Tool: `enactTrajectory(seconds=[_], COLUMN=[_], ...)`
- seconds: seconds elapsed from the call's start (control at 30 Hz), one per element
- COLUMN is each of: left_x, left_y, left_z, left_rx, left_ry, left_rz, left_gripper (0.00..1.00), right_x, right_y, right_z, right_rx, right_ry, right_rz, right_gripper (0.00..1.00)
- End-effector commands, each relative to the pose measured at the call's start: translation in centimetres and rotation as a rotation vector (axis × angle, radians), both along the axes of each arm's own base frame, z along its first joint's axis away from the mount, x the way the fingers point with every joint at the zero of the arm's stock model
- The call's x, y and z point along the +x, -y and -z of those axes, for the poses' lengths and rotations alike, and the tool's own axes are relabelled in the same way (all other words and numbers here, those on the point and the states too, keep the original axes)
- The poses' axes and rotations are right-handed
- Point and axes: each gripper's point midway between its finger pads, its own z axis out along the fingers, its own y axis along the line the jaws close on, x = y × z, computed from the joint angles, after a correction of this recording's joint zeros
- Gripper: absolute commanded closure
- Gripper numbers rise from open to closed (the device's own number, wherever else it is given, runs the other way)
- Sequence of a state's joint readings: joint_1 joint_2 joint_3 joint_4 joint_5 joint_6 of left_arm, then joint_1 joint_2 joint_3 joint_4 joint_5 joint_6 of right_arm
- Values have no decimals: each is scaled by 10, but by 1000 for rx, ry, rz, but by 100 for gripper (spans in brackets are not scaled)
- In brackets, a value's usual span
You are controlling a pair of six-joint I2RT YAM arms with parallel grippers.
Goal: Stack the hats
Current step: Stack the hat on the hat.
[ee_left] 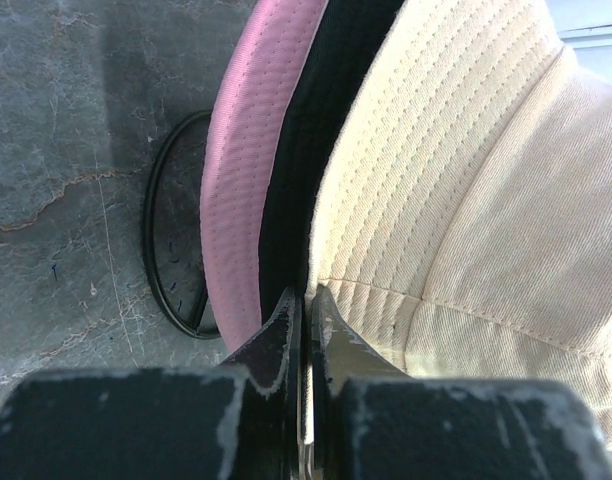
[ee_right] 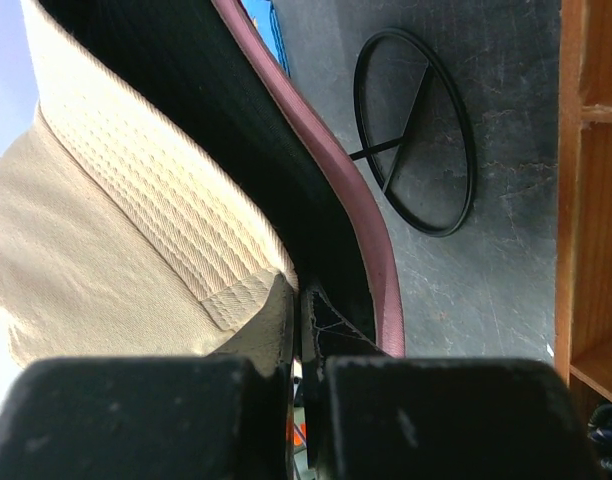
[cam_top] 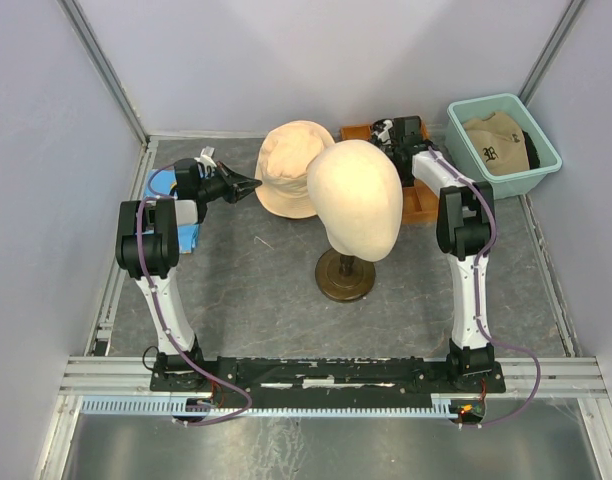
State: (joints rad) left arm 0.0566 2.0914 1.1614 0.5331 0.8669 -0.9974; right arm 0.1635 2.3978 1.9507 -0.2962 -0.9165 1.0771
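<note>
In the top view, the step in hand looked like settling the beige hat [cam_top: 291, 165] onto the pile, with both arms carrying it. It sat in the upper middle of the frame, behind the mannequin head [cam_top: 356, 200]. The left gripper [cam_top: 248, 186] met its left brim and the right gripper [cam_top: 384, 133] reached in at its right, partly hidden by the head. In the teal tub [cam_top: 546, 165] at upper right lay the tan cap [cam_top: 496, 145], with a sliver of the black cap [cam_top: 530, 150] beside it, so those seemed not yet stacked. In the left wrist view, the fingers [ee_left: 276, 335] were pressed together at bottom centre and clamped on the beige brim, which ran up and to the right. The pink hat [ee_left: 236, 170] lay just to its left with a dark band between them; whether that band was lining, shadow or another hat could not be told. A wire ring [ee_left: 154, 240] rested on the table at middle left. In the right wrist view, the jaws were likewise pinched shut on the beige brim at bottom centre. The crown spread to the left, the pink rim curved just to the right, and a wooden box [ee_right: 586, 200] stood along the right edge. The next move probably called for both grips to loosen together so the hat would drop squarely onto the pink one, then a reach to the tub.
</note>
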Motion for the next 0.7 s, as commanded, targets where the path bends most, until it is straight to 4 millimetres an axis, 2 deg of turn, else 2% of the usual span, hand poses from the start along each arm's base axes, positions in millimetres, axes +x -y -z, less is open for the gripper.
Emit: enactTrajectory(seconds=[0.0,0.17,0.23,0.33,0.43,0.53,0.67], left_x=[-19,-9,-5,0,0,0,0], left_y=[-24,-23,-24,-25,-23,-20,-16], left_z=[67,37,27,21,17,14,10], left_rx=[81,81,92,94,90,88,76], left_ry=[-202,-135,-112,-102,-98,-92,-84], left_rz=[-52,-47,-47,-51,-47,-45,-50], left_gripper=[97,97,94,92,89,84,68], right_x=[-12,2,6,12,16,19,24], right_y=[41,32,30,26,24,23,22], right_z=[110,83,74,63,56,49,40], right_rx=[-222,-130,-97,-54,-22,6,37], right_ry=[-222,-150,-134,-115,-105,-87,-66], right_rz=[101,128,137,150,163,173,189], right_gripper=[100,95,94,93,87,82,78])
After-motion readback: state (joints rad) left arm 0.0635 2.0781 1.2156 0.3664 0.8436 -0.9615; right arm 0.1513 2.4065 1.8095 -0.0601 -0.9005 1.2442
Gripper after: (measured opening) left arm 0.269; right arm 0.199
